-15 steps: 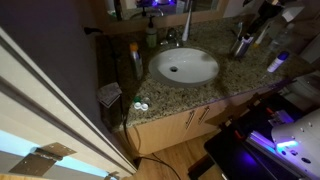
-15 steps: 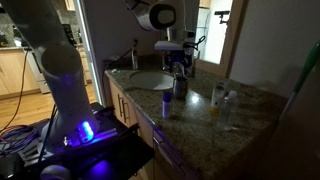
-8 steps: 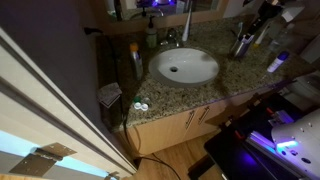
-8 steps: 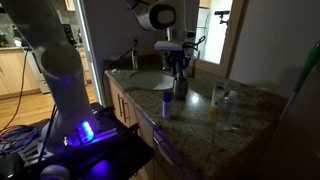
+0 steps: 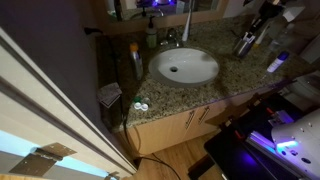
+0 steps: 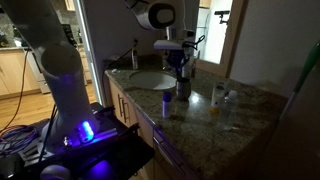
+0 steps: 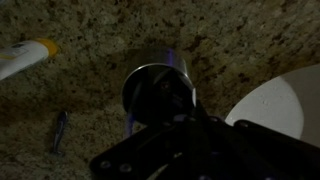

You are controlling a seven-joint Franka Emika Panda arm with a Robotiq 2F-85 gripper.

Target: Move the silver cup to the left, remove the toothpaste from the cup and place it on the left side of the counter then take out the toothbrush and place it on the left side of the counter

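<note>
counter [image 7: 230, 40]: we see granite beneath the gripper [image 6: 180, 73] | basin [image 7: 288, 100]: just beside it | gripper: jaws together, whether they pinch anything we cannot tell | silver cup [image 7: 158, 88]: upright, directly under it

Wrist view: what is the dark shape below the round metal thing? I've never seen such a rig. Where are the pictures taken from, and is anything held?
That shape is the gripper, a two-fingered clamp on a robot arm; the wrist camera sits behind it. Both exterior views come from cameras beside a counter with a basin. The round thing is a cup. A white tube lies apart from it. The jaws are shut over the cup; what they pinch, if anything, is hidden.
</note>
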